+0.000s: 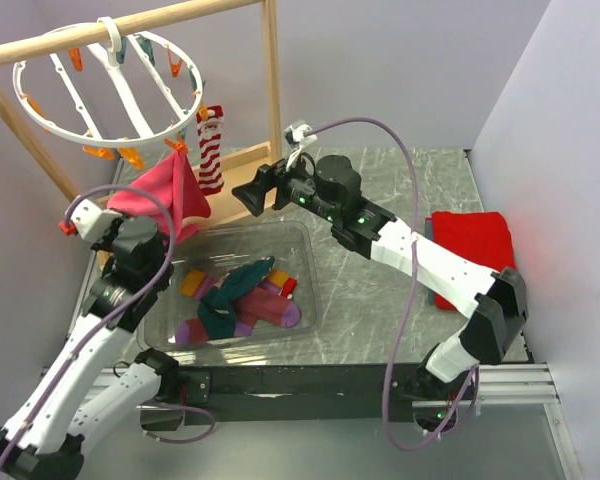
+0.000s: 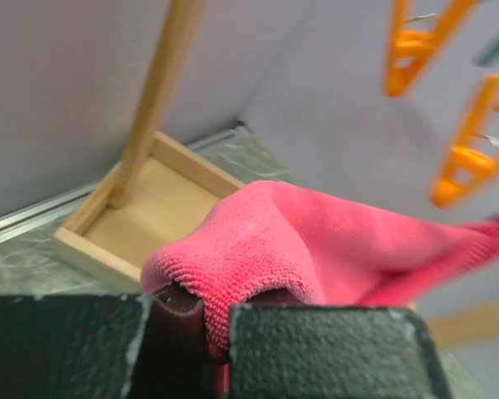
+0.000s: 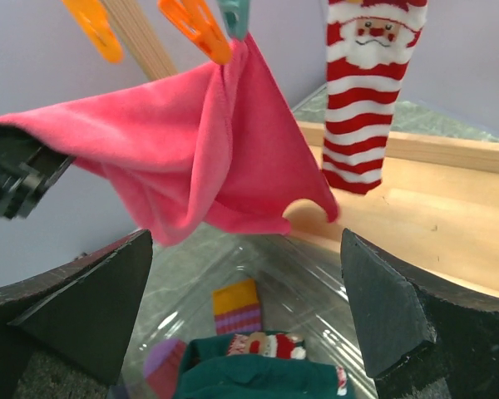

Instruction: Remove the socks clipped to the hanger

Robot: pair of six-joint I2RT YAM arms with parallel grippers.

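Hanger hooked on rail, back-left over desk. Pink cloth clipped at its top, striped sock just beside. Left hand clamped on pink cloth's corner; right hand spread wide, empty. Best pulled steadily down, away from clip, without swinging hanger.

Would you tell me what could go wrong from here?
1. The left gripper is shut on the magenta pink cloth while a small clip holds its top corner; pulling might swing the white round plastic hanger or lift it off the wooden rail.
2. Once free, the cloth may drop beside the clear plastic bin.
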